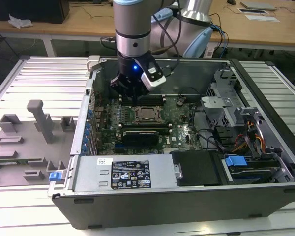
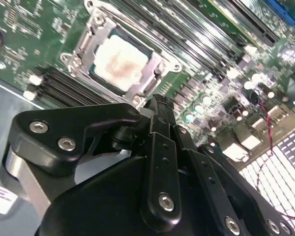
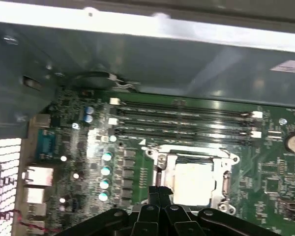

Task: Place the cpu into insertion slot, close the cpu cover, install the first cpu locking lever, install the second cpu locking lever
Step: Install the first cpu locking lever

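Observation:
The cpu (image 2: 120, 59) (image 3: 194, 179) lies flat in the insertion slot (image 1: 147, 114) on the green motherboard, its pale metal top showing. Around the chip sits the grey metal cpu cover (image 2: 150, 81) (image 3: 162, 160), and it looks lowered over the chip's edges. My gripper (image 1: 131, 92) (image 2: 157, 104) (image 3: 160, 191) hangs just above the board, beside the socket and a little behind it in the exterior view. Its black fingers (image 2: 160, 128) are shut together with nothing between them. I cannot make out how the locking levers stand.
Long memory slots (image 3: 182, 115) run next to the socket. A black graphics card (image 1: 145, 133) lies in front of it. The case walls (image 1: 91, 93), power supply (image 1: 123, 172) and drive cage with cables (image 1: 231, 108) hem in the board. A grey fixture tray (image 1: 29, 137) stands outside the case.

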`<state>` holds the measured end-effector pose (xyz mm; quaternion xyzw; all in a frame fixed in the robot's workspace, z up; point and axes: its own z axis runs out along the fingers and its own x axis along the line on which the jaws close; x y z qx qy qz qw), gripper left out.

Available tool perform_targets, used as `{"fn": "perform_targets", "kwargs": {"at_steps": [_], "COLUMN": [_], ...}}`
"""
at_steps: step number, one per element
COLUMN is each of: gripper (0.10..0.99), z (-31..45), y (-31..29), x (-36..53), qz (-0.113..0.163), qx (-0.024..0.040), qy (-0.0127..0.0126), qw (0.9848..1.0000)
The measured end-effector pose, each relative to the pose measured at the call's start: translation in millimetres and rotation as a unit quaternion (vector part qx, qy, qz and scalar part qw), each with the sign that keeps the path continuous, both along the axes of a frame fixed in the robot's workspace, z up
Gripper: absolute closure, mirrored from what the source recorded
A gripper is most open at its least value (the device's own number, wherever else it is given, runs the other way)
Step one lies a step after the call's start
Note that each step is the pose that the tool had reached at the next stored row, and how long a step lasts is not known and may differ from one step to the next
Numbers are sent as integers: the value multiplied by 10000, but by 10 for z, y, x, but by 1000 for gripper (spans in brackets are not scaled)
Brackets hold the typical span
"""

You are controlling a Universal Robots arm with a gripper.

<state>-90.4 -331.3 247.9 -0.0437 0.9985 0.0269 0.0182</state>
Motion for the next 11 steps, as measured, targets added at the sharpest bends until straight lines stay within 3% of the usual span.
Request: {"fn": "perform_targets", "kwargs": {"at_steps": [4, 11], "gripper": [980, 980], "z": [0, 0], "y": [3, 4], "x": [-92, -192], "qz": [1, 0], "qx": [12, 249], "qy": [-18, -80], "qw": [10000, 9997]}}
